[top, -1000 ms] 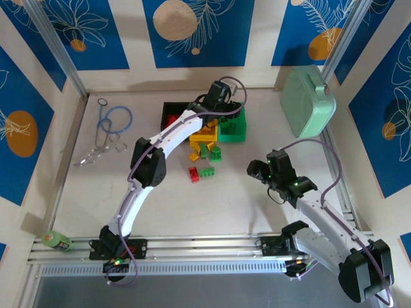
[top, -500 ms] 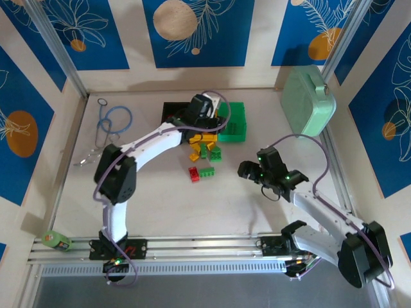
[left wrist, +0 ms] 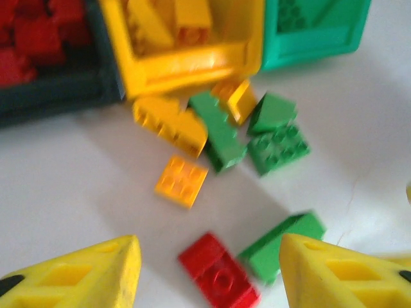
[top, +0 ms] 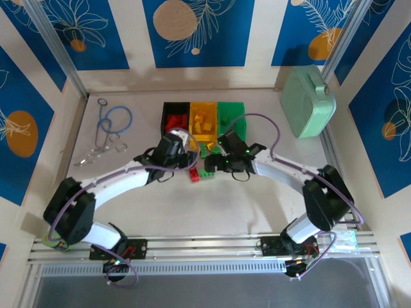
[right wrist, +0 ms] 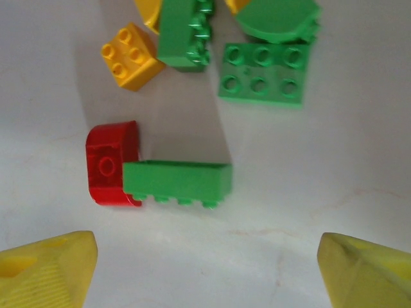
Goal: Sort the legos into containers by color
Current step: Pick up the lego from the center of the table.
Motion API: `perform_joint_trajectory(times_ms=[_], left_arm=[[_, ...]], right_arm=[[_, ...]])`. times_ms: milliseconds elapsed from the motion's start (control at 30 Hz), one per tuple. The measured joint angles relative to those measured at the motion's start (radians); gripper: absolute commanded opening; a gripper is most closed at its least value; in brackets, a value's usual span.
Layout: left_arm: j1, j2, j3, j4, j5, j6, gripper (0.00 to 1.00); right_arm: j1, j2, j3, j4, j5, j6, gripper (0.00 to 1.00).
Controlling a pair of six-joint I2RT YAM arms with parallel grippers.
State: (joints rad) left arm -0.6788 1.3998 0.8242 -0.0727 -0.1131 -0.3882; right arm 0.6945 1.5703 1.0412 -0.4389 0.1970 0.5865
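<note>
Both arms are shown drawn in over the loose legos, where a second ago the left gripper [left wrist: 209, 256] was stretched over the far bins and the right gripper [right wrist: 207, 247] was held well off to the right. Each gripper's two yellow fingers are spread wide with nothing pinched between them, and both are poised on the near side of the scattered bricks. Three bins are lined up side by side at the far middle of the table [top: 257, 205]: the black bin [top: 165, 114] on the left, the yellow bin [top: 204, 104] in the centre, the green bin [top: 231, 104] on the right. Red bricks are seen in the black bin and yellow ones in the yellow bin; their number cannot be counted. Eight legos are left loose on the table in front of the bins: one red brick [right wrist: 110, 163], four green and three yellow. The red brick is touched on its right by the end of a long green brick [right wrist: 176, 181]. Farther off are grouped a second long green brick [right wrist: 183, 32], a flat green plate [right wrist: 264, 74], a green wedge [left wrist: 273, 112], a yellow square brick [right wrist: 131, 56], a curved yellow brick [left wrist: 170, 122] and a small yellow brick [left wrist: 234, 99] beside the yellow bin's near wall. One mint-green case [top: 308, 102] stands at the far right.
</note>
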Motion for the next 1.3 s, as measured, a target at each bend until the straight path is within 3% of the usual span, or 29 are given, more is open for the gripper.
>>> perform_joint_trajectory(times_ms=[267, 467, 867, 1300], left_arm=[[0.003, -0.261, -0.224, -0.028, -0.087, -0.063, 0.6], [0.021, -0.387, -0.304, -0.08, -0.127, -0.101, 0.6], [0.033, -0.437, -0.365, -0.112, -0.137, -0.131, 0.6], [0.037, -0.437, -0.365, -0.111, -0.143, -0.131, 0.59]], right_arm=[[0.083, 0.229, 0.213, -0.129, 0.012, -0.003, 0.89], [0.098, 0.309, 0.304, -0.211, 0.062, 0.003, 0.87], [0.098, 0.372, 0.355, -0.294, 0.111, 0.008, 0.85], [0.098, 0.385, 0.36, -0.298, 0.119, 0.01, 0.62]])
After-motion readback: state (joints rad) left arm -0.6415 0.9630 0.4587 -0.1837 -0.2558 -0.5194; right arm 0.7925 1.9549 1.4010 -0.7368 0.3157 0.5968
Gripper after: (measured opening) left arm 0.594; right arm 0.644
